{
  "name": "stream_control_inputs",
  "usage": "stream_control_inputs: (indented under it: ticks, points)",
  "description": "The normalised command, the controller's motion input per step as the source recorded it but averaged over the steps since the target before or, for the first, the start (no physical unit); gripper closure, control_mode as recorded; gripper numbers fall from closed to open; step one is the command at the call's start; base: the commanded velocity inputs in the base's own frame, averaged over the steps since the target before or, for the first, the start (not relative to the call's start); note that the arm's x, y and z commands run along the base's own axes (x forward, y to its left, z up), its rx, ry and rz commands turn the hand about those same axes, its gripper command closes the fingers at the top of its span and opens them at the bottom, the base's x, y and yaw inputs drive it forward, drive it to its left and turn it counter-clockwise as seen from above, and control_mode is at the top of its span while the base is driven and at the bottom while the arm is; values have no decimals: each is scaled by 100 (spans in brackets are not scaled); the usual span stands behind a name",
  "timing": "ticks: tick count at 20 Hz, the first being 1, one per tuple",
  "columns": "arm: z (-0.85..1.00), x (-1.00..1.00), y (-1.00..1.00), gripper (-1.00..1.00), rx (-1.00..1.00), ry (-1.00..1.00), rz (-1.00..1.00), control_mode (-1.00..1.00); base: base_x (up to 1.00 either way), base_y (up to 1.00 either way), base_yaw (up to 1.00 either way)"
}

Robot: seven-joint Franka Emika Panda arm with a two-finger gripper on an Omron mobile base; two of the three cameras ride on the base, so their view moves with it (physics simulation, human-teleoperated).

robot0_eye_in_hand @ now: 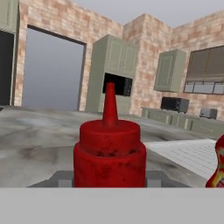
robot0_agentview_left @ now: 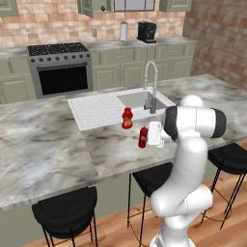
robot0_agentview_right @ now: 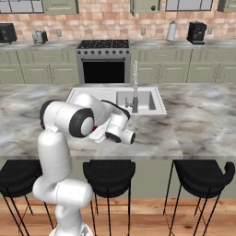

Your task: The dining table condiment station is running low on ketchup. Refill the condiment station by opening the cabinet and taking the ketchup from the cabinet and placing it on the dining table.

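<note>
The ketchup (robot0_agentview_left: 143, 137) is a red squeeze bottle with a pointed cap. It stands upright at the marbled top of the dining table (robot0_agentview_left: 43, 144), in front of the sink. My gripper (robot0_agentview_left: 146, 136) is shut on it from the right, reaching in level. In the hand view the ketchup (robot0_eye_in_hand: 109, 153) sits centred between my gripper's (robot0_eye_in_hand: 109, 179) two fingertips. In the right base view my arm covers nearly all of the bottle. The sage-green cabinet (robot0_agentview_left: 94, 6) hangs on the brick wall at the back.
A second red bottle with a yellow label (robot0_agentview_left: 127, 118) stands on the marbled top just behind the ketchup. The white sink (robot0_agentview_left: 140, 99) and tall chrome tap (robot0_agentview_left: 150, 87) are close behind. Black stools (robot0_agentview_left: 65, 207) line the near edge. A stove (robot0_agentview_left: 60, 67) stands at the back.
</note>
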Motion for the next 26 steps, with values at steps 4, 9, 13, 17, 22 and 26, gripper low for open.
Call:
stream_control_inputs:
  ticks: [4,9,13,17,22,26]
  points:
    - [-27,15,-2,100,0,0,0,-100,0,0,0]
    - [-24,21,-5,100,0,0,1,-100,0,0,0]
    - [-28,7,-1,100,0,0,2,-100,0,0,0]
    - [-36,-13,3,100,0,-3,9,-100,0,0,0]
    - [-31,-15,0,100,0,-1,7,-100,0,0,0]
    - [-3,0,0,-100,0,0,5,-100,0,0,0]
